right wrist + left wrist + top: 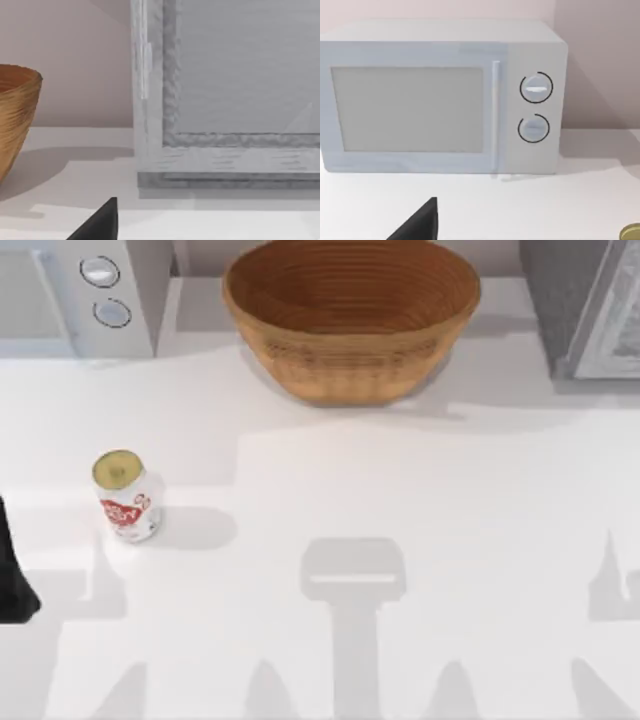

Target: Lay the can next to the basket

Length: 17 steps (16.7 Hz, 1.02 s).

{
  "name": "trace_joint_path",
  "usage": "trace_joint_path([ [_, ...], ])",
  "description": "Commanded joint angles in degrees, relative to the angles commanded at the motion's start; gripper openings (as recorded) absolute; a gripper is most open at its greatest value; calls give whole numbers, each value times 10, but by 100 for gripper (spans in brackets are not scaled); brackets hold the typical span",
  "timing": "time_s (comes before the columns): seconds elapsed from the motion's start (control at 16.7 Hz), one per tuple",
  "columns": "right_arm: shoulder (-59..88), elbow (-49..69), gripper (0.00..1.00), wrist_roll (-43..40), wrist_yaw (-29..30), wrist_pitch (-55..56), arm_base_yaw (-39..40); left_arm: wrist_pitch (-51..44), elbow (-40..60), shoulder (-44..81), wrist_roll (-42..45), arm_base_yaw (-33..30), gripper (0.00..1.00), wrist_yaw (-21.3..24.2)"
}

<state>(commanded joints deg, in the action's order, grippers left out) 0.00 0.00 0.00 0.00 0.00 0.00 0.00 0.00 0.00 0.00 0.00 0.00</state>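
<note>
Left arm (14, 575): matte black, angular bit at table's left edge. Wrist views: black wedge-shaped gripper finger (420, 223), plain, no markings; same on right (100, 223).

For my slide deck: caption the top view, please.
Upright can stands on the table's left, far from the wicker basket at the back.

Small white cylindrical can (126, 497): dull gold top, red logo with white lettering. Large round brown woven wicker basket (350, 318): ribbed concentric rings inside. Plain white table (420, 500), marked with grey shadows. Pale grey-white boxy microwave (440, 97): 2 round white dials ringed in black.
</note>
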Motion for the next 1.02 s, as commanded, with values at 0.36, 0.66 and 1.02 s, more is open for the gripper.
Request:
trace_joint_path([
  [0.36,0,0,100,0,0,0,0,-39,33,57,22,-10,100,1],
  [0.66,0,0,100,0,0,0,0,-157,147,232,86,-36,100,0],
  [1.02,0,0,100,0,0,0,0,-351,368,529,181,-75,100,-4],
])
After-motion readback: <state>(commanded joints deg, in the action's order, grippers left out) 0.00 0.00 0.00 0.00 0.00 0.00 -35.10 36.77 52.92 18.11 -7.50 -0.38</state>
